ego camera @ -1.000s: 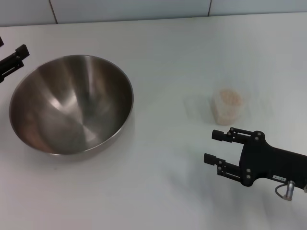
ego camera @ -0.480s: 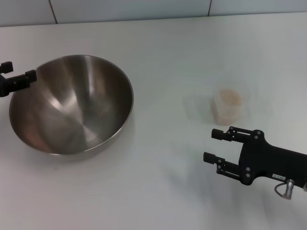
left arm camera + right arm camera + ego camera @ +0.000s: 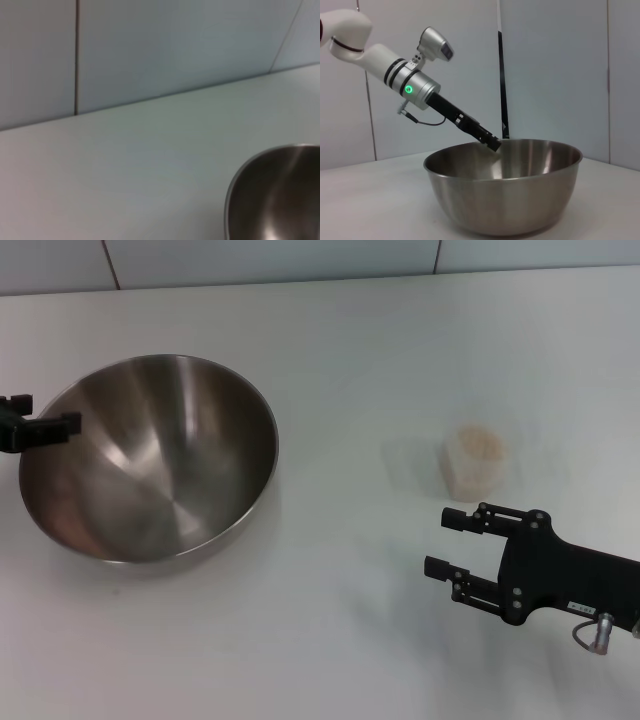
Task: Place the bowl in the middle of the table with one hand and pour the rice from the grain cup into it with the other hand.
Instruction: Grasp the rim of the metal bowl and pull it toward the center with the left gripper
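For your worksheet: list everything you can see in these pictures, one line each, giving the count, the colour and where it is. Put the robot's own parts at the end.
bowl: one, shiny steel, upright on the robot's left side of the table, empty.
grain cup: one, clear plastic, standing on the right side, apart from the bowl.
rice: one heap, pale beige, inside the grain cup.
table: one, white, under everything.
wall: pale tiled panels behind the table.
left gripper: one, black, at the bowl's left rim.
right gripper: one, black, open, near side of the grain cup, not touching it.
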Motion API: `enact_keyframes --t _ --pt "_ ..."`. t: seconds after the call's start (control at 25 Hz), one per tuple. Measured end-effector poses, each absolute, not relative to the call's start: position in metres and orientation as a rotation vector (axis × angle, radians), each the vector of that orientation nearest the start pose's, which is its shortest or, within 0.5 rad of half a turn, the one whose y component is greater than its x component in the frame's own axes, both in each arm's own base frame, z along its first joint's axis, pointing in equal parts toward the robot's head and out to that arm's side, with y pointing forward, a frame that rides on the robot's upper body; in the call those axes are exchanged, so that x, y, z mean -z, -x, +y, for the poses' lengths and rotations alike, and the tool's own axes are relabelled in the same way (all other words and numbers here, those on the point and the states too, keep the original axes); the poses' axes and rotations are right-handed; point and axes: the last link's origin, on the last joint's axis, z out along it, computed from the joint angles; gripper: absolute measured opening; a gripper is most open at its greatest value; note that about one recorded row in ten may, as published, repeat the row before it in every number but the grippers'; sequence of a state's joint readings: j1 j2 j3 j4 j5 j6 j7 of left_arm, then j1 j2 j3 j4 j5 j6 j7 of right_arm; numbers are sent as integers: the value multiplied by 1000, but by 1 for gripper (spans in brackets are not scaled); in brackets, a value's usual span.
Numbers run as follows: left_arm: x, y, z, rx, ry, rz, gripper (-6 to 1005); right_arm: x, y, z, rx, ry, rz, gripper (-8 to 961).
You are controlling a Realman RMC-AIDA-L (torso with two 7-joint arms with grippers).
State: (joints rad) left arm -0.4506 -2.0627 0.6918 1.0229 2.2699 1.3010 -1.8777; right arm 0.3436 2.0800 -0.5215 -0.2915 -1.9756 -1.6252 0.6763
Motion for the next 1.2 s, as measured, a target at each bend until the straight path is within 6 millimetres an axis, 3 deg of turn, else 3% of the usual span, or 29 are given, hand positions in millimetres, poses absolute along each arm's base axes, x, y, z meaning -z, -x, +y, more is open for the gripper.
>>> enact_keyframes --t 0.4,1.2 --pt "-69 303 363 88 2348 -997 724 41 -315 236 -860 2564 338 576" --pt "-72 304 366 52 2322 -1052 705 42 -316 235 -863 2560 348 577"
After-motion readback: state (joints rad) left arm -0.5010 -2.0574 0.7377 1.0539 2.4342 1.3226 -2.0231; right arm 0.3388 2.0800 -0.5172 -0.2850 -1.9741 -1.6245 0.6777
